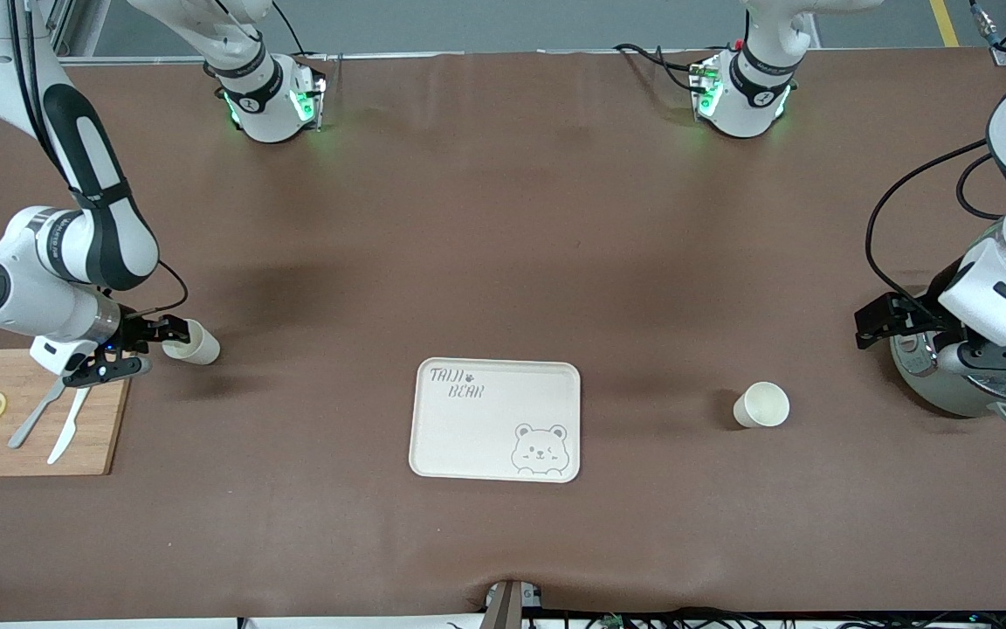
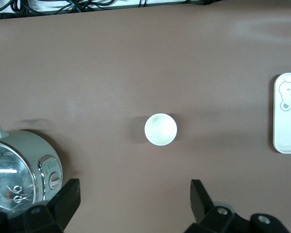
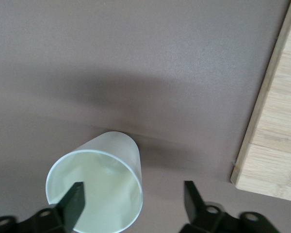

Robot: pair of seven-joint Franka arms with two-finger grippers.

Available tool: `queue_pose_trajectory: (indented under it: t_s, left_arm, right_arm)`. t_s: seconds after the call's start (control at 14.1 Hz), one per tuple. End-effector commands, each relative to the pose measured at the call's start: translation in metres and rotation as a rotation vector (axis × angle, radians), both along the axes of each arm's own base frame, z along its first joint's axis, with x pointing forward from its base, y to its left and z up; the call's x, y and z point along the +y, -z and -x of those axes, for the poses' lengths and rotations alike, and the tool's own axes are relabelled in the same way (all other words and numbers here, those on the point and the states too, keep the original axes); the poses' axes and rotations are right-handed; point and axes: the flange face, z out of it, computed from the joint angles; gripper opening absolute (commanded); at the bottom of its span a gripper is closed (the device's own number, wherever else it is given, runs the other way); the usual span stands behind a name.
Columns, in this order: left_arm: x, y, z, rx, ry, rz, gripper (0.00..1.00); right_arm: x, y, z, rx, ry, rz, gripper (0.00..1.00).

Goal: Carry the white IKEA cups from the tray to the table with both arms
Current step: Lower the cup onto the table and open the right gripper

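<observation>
One cup (image 1: pixel 191 342) is standing upright, mouth up, by the right gripper (image 1: pixel 156 335), just beside the cutting board (image 1: pixel 36 415) at the right arm's end. That gripper's jaws are standing wide apart, one finger (image 3: pixel 73 204) inside the rim, gripping nothing. The other cup (image 1: pixel 761 405) is standing upright, mouth up, between the tray (image 1: pixel 496 420) and the cooker (image 1: pixel 961 376). The left gripper (image 1: pixel 880 321) is hovering over the cooker, jaws spread, empty.

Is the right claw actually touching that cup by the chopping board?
Cannot tell. In the right wrist view the open right claw has one finger overlapping the cup rim, but neither contact nor a gap shows plainly.
</observation>
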Motion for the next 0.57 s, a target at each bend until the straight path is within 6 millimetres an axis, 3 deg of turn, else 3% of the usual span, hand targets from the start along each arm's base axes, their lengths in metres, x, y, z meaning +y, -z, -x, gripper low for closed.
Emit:
queue_pose_trajectory:
  t_s: [0.0,0.21,0.5]
  left_arm:
    - [0.004,-0.015,0.0,-0.016,-0.023,0.011,1.0]
    - [0.001,-0.018,-0.001,-0.024,-0.014,0.004,1.0]
    - [0.003,-0.02,-0.001,-0.028,-0.011,-0.002,1.0]
  right_arm:
    - [-0.002,-0.012,-0.002,0.018,-0.015,0.003,1.0]
    - [-0.007,-0.029,-0.015,0.006,-0.016,0.005,1.0]
    - [-0.002,-0.085,-0.05,0.013,-0.028,0.003,1.0]
